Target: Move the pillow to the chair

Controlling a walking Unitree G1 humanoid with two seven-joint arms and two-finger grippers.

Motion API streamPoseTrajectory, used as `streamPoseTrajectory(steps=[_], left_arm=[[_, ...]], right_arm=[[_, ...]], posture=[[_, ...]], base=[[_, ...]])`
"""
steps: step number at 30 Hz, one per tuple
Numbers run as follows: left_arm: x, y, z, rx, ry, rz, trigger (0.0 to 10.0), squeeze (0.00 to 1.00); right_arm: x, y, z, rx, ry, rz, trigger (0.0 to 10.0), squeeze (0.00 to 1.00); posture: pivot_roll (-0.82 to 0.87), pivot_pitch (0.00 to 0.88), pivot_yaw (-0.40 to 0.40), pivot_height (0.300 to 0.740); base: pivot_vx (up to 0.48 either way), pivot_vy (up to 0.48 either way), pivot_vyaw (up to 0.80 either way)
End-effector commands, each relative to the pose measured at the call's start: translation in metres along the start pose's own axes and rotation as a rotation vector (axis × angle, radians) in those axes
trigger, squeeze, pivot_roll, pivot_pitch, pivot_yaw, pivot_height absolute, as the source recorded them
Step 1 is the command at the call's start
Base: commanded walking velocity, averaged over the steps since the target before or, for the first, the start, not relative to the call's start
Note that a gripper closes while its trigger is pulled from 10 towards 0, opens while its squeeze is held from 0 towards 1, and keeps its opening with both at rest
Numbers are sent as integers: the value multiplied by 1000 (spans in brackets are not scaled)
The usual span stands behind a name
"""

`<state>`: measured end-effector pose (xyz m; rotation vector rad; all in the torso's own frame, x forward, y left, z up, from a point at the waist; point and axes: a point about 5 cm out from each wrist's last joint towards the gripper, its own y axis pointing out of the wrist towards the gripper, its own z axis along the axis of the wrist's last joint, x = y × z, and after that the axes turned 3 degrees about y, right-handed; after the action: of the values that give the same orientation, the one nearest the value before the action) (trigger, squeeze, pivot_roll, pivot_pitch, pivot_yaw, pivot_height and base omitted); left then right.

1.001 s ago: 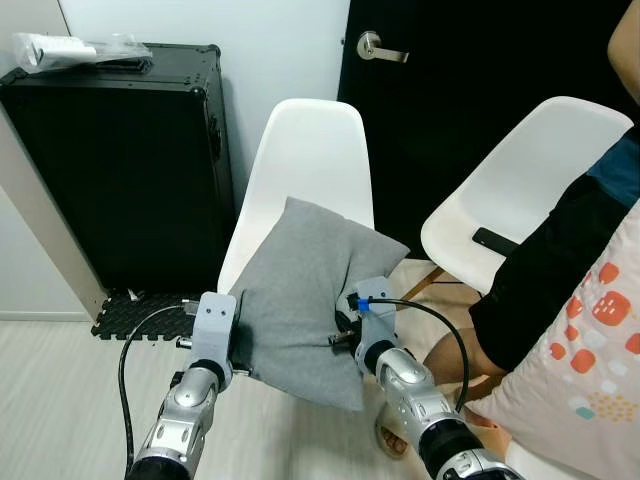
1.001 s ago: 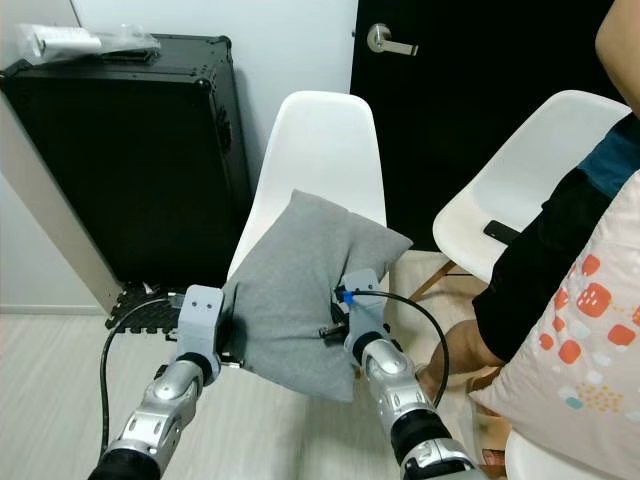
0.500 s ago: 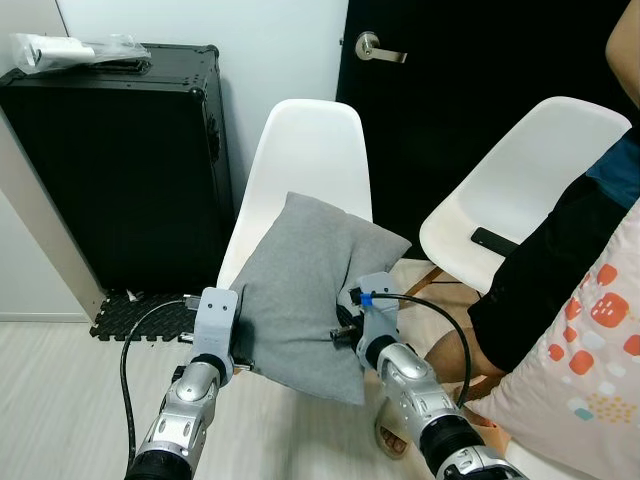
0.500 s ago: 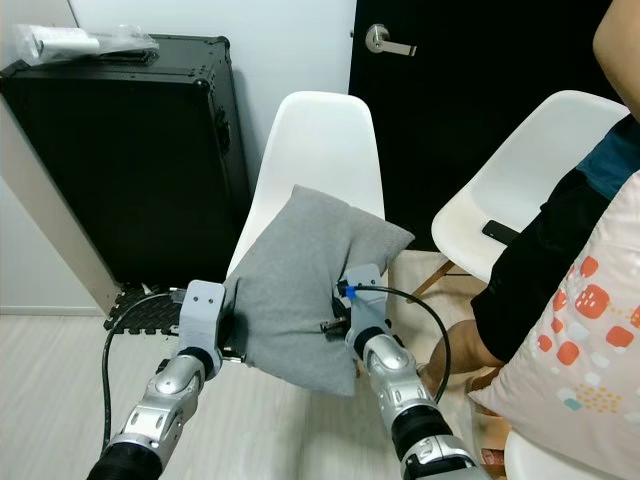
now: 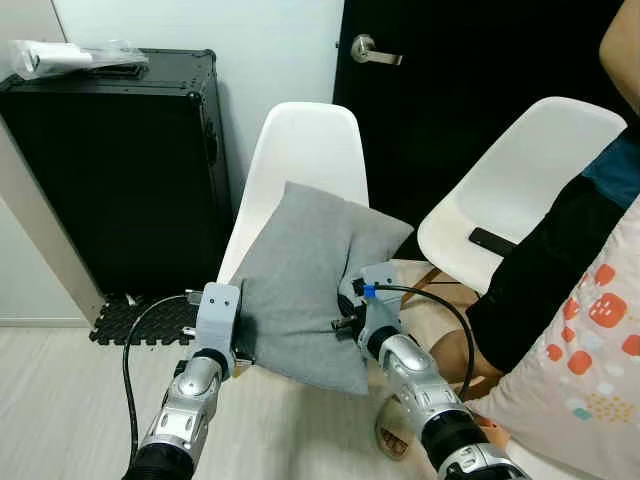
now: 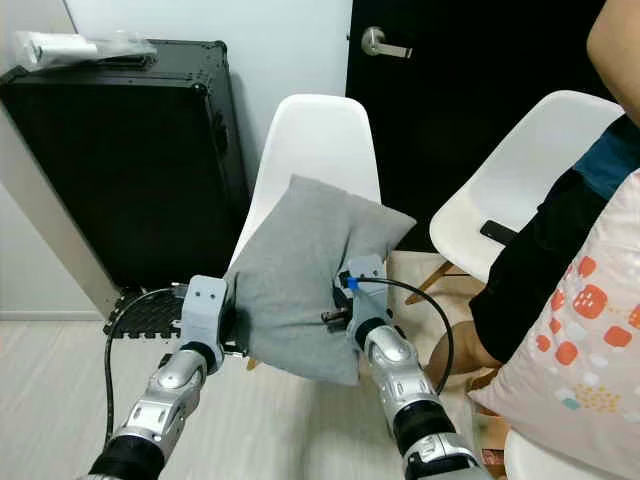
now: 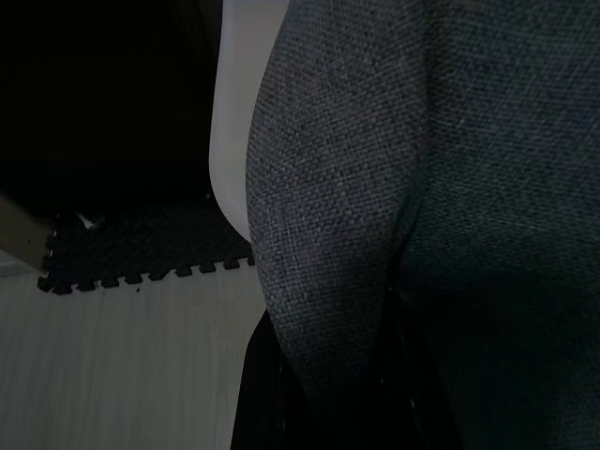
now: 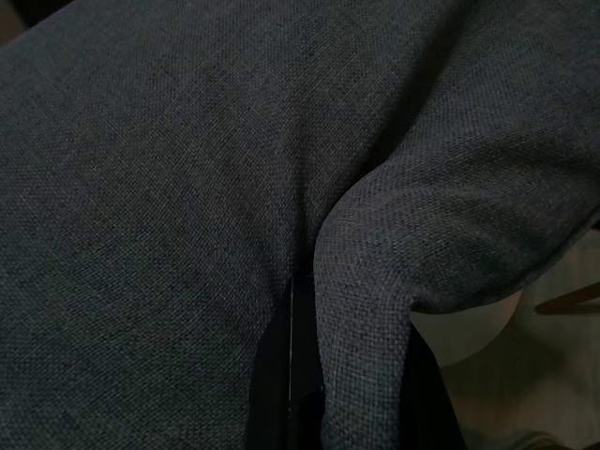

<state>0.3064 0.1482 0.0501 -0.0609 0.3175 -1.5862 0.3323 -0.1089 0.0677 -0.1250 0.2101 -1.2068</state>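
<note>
Looking at the scene, biggest stuff first:
black case (image 5: pixel 110 170): big box against the wall on the left, with a clear plastic bag (image 5: pixel 70 55) lying on its top.
door (image 5: pixel 470 70): dark, behind both chairs, silver handle (image 5: pixel 366 48) up top.
chair (image 5: pixel 300 160): white shell chair straight ahead, between the case and the door.
second chair (image 5: pixel 520 170): white too, off to the right, a black phone (image 5: pixel 493 240) on its seat and a person's leg (image 5: pixel 550 270) right beside it.
pillow (image 5: pixel 305 280): grey, held up in front of the chair's seat and lower back, squeezed from both sides.
left claw (image 5: pixel 240 335): clamped on the pillow's left edge, fabric bunched between the fingers.
right claw (image 5: pixel 345 320): pinching a fold on the pillow's right side.
</note>
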Motion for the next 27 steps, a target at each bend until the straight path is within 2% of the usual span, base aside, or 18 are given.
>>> streamPoseTrajectory(steps=[1,8,16,20,25,26,27], left_arm=[[-15,-2,3,34,11,81,10000,0],[-17,-6,-2,23,16,83,10000,0],[-19,-3,0,25,18,80,10000,0],[-12,-3,-1,21,16,53,10000,0],[-7,-4,1,27,16,40,10000,0],[-8,-1,3,34,36,47,10000,0],[-12,1,3,22,42,72,10000,0]], right_arm=[[7,-1,3,6,-3,-14,10000,0],[1,-2,3,8,9,-5,10000,0],[-1,0,7,11,8,-1,10000,0],[4,-2,9,20,-22,-15,10000,0],[8,-4,11,25,-15,-30,10000,0],[12,-4,9,15,3,-41,10000,0],[14,-3,6,-5,18,-53,10000,0]], posture=[[-20,66,-64,740],[-7,77,-59,740],[-27,94,-48,740],[-41,103,-41,740],[-44,91,-56,740],[-3,44,-98,740],[5,42,-99,740]], base=[[0,0,0],[0,0,0],[0,0,0],[0,0,0],[0,0,0],[0,0,0],[0,0,0]])
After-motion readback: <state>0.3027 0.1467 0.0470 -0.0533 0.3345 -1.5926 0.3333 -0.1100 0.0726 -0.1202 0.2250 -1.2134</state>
